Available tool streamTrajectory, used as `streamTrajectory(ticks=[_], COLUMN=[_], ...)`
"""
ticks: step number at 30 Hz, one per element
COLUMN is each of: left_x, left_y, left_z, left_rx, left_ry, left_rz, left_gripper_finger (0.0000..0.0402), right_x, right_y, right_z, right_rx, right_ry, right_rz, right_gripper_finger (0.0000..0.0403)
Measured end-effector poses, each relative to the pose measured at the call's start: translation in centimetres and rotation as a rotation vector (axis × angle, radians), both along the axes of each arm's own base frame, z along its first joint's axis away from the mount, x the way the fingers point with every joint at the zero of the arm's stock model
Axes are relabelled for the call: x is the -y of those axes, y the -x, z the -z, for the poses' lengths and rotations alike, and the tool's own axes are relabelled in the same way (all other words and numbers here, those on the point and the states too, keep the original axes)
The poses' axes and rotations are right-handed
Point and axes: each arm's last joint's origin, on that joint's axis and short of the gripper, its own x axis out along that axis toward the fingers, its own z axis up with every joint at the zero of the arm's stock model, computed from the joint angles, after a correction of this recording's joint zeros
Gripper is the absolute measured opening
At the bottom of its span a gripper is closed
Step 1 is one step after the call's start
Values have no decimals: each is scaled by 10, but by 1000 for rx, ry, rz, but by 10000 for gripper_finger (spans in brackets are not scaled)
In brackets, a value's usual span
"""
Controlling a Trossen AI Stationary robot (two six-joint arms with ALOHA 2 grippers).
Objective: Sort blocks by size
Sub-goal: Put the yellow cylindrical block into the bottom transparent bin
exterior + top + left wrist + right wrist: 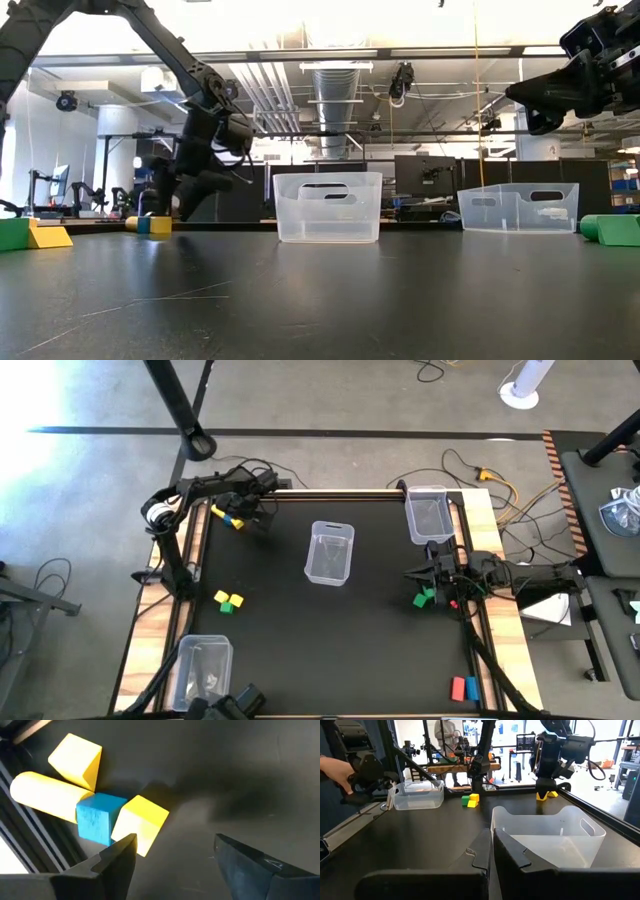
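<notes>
At the table's far left lie a yellow cylinder, a yellow wedge, a blue cube and a yellow cube, all resting on the black mat. My left gripper hovers open just beside them, with nothing between its fingers. My right gripper is shut and raised over the table's right side. A green block lies on the mat below it. Two yellow blocks and a green one sit at the near left, and a red and a blue block at the near right.
Three clear bins stand on the table: one at the centre, one at the far right corner and one at the near left corner. A person's hand shows beyond the table in the right wrist view.
</notes>
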Motion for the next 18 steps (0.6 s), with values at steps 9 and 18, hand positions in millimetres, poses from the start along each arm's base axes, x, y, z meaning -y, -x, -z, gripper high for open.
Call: streamTrajectory(ticks=[9,18], left_x=[-2,-12], left_y=[0,0], left_z=[-17,-36], left_rx=[-71,-54], left_ry=[6,-16], left_rz=[23,5], left_gripper_finger=[228,19], right_x=[0,0], right_y=[0,0], right_z=[0,0], right_rx=[0,0], right_ry=[0,0], right_rz=[0,0], right_gripper_finger=[13,13])
